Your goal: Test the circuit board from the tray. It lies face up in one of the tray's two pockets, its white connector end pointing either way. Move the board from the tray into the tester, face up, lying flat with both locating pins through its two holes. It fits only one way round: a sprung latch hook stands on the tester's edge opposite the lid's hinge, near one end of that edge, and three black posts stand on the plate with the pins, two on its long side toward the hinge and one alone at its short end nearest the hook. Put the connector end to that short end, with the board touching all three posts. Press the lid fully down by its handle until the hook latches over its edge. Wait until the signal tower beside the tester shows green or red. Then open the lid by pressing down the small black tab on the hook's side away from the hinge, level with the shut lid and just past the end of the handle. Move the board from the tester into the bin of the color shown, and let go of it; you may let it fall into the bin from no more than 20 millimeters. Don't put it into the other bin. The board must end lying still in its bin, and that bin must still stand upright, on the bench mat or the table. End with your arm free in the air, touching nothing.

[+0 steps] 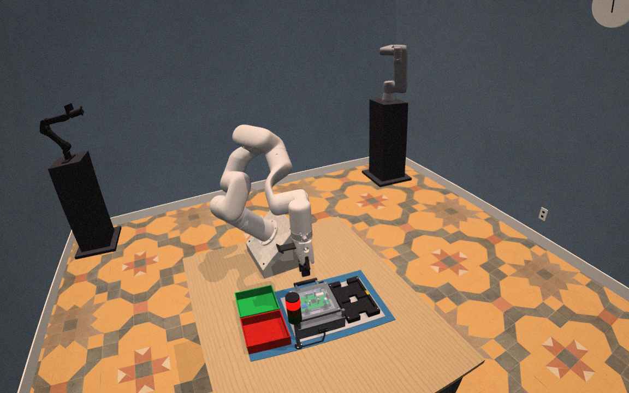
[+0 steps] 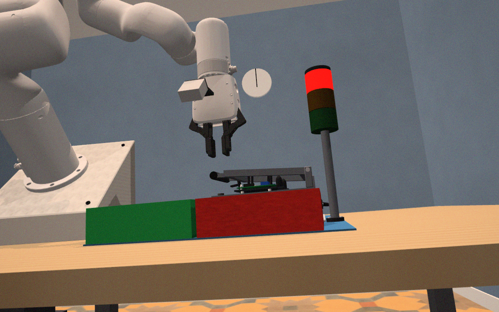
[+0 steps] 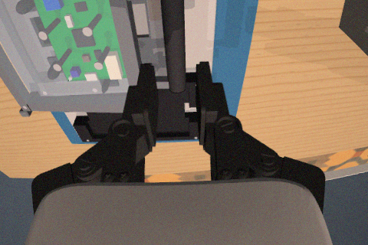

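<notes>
The green circuit board [image 1: 318,300] lies in the tester under the lowered lid [image 2: 267,172]. In the wrist view the board [image 3: 77,23] shows through the lid, with its white connector at the end nearer me. The lid's black handle [image 3: 172,33] runs straight away from my fingers. My gripper [image 2: 216,149] hangs in the air a little above the handle's end [image 2: 213,175]. Its fingers are drawn close together with nothing between them. It also shows in the top view [image 1: 304,267] and the wrist view [image 3: 174,76]. The signal tower [image 2: 318,79] shows red at the top.
The red bin [image 1: 264,331] and the green bin [image 1: 256,300] stand side by side on the blue mat beside the tester. The black tray [image 1: 354,299] lies on the tester's other side, with both pockets empty. The arm's base stands behind the mat.
</notes>
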Controlling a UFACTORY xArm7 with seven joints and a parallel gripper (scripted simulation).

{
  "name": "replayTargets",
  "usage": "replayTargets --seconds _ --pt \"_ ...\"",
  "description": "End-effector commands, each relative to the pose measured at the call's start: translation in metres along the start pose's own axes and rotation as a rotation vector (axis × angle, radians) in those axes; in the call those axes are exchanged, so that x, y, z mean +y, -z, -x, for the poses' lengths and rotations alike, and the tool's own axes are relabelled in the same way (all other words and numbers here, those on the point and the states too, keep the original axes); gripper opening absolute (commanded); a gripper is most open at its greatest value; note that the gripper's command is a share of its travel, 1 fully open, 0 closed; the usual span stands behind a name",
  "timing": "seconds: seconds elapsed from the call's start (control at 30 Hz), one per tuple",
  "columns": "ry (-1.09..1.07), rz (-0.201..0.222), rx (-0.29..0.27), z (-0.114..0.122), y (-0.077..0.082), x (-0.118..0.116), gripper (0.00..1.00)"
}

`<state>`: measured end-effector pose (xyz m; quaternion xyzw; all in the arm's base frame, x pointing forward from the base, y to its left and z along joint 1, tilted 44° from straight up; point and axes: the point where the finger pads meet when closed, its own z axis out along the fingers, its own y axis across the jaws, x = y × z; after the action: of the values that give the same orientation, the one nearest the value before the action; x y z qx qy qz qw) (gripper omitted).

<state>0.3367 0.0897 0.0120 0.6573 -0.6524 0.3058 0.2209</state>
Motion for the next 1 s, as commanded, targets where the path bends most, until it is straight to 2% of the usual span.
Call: replayTargets --seconds 0.0,0.47,0.97 --pt "0.000 -0.003 -0.003 0.000 0.001 -0.001 0.27" --pt "0.000 -0.003 -0.003 0.000 -0.012 -0.001 0.27" --pt "0.000 -0.003 -0.003 0.000 -0.018 -0.001 0.27"
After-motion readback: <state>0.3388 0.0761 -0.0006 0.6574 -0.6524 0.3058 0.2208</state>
